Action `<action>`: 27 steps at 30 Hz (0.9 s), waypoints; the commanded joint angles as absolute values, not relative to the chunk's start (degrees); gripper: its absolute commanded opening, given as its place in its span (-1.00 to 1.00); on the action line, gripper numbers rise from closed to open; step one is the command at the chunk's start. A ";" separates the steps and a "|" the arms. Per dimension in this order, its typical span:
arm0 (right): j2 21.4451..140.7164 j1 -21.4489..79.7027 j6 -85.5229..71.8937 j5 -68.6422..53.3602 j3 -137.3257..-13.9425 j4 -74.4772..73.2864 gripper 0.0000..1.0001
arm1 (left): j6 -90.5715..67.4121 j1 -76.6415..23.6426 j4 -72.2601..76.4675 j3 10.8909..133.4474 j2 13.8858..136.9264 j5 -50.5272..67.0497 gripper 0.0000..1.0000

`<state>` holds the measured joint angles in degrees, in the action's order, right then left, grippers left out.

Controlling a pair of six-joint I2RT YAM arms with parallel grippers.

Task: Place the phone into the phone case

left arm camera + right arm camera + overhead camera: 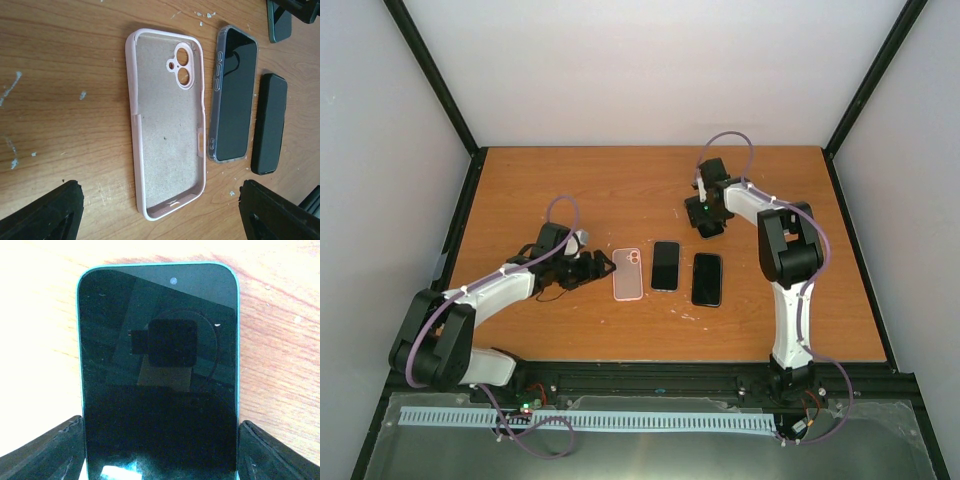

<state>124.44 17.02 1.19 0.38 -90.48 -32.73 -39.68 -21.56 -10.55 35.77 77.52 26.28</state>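
A teal-edged phone [158, 365] lies screen up on the wooden table [570, 190], towards the back right. My right gripper [160, 455] hangs over it, open, with one finger [47, 450] close beside each long edge; in the top view that gripper [708, 226] hides most of the phone. An empty pink phone case [167, 125] lies open side up near the table's middle [628, 273]. My left gripper [160, 215] stands open beside the case's left long edge, with nothing between its fingers [40, 212].
Right of the pink case lie a dark-screened phone in a clear case [234, 95] and a black phone or case [270, 122], side by side. The teal phone [279, 22] lies beyond them. Black frame posts stand at the table's corners.
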 commanded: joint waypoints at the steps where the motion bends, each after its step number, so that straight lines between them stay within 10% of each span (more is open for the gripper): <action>1: 127.54 17.27 2.71 1.52 -91.26 -34.02 0.50 | -38.13 -21.06 -11.81 37.39 77.14 23.89 0.71; 27: 106.92 26.12 -15.09 -1.89 -78.65 -34.72 0.20 | -38.02 -14.85 -9.86 36.29 76.38 28.26 0.71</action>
